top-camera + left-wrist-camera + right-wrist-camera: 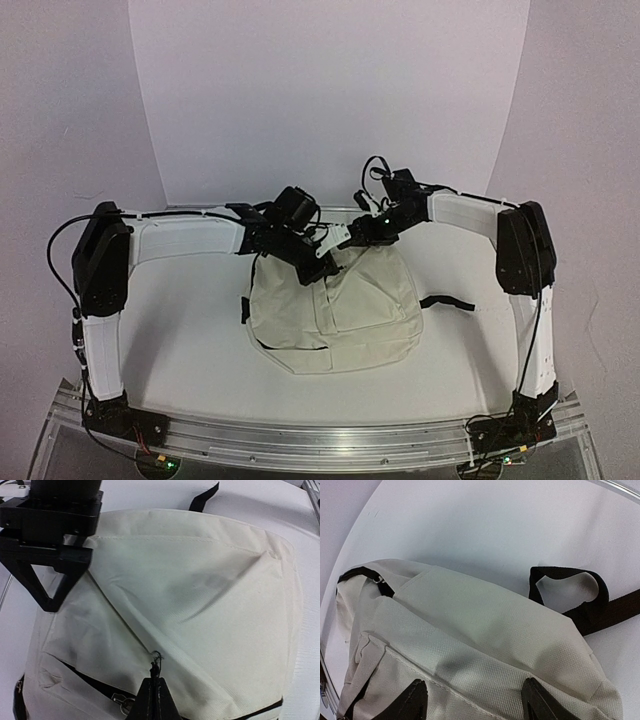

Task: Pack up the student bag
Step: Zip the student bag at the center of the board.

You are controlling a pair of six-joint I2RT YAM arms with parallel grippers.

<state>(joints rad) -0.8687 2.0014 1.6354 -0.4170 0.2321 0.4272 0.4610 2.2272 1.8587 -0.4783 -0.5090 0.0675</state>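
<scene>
White worktop under a curved white backdrop carries your student bag near its middle, slightly toward the far edge. It is creased cream fabric with a black zipper gaping partly open. Your left gripper is pinched together on the bag by that zipper, tenting a ridge of cloth. Your right gripper hangs just beside it over the bag's far end, fingers apart. One black strap trails toward the right edge.

L tool, R tool at bag rear.
</scene>
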